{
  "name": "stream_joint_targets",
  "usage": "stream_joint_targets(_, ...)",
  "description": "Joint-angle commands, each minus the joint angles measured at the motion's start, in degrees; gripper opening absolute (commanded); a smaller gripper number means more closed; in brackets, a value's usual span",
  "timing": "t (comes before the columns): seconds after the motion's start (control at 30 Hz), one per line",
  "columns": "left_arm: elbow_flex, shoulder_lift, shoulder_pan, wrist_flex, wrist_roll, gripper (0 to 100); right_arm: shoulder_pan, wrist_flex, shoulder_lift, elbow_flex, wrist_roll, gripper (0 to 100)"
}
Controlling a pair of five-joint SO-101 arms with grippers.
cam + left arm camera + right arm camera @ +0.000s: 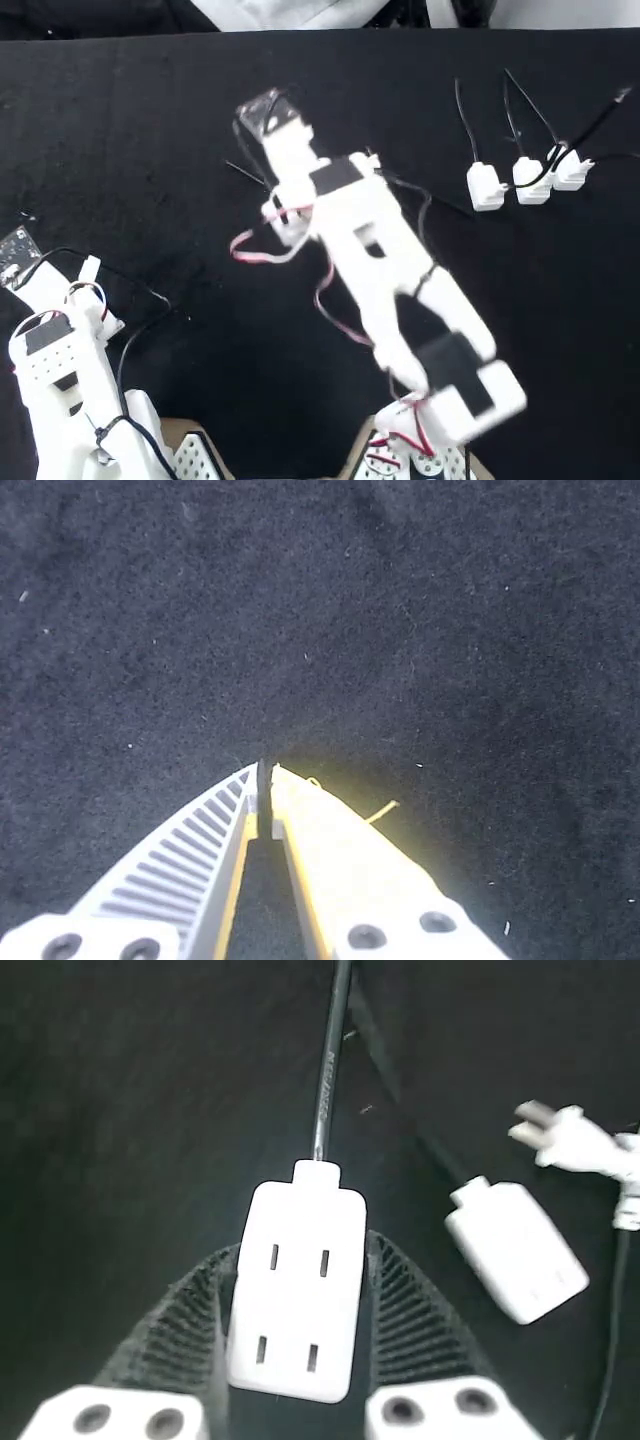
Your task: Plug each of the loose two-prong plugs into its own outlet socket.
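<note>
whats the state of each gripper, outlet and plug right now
left gripper: shut, empty, over the black cloth
right gripper: shut on an outlet
held outlet: between the fingers, both slot pairs empty
second outlet: lying loose on the cloth, no plug in it
two-prong plug: loose, prongs bare, not in any socket

A black table (pixel 120 120) carries white outlet sockets (pixel 486 187) and a loose plug (pixel 572 172), close together.

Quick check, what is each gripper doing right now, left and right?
Left gripper: shut, nothing visibly held.
Right gripper: shut on the white outlet block.
</note>
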Motion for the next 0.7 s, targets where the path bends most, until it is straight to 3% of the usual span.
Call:
stream_joint_targets(0.0,-0.3,-0.4,0.7,-0.9,0.4,3,-3.9,0.1,-10.5,8.4,3.1,1.1)
stream_joint_targets(0.13,-0.3,-0.4,0.7,-0.9,0.4,3,-7.5,0.1,-16.5,19.6,6.6,1.1)
stream_joint_targets(0.37,-0.3,-0.4,0.7,-0.9,0.4,3,-12.7,-3.3,-20.7,34.6,20.8,1.1)
stream_joint_targets(0.57,-0.3,-0.4,0.7,-0.9,0.4,3,-15.3,-7.3,-24.4,39.8,21.5,1.3)
stream_joint_targets(0.67,-0.3,-0.4,0.7,-0.9,0.4,3,-16.1,-7.2,-26.1,40.6,20.3,6.9)
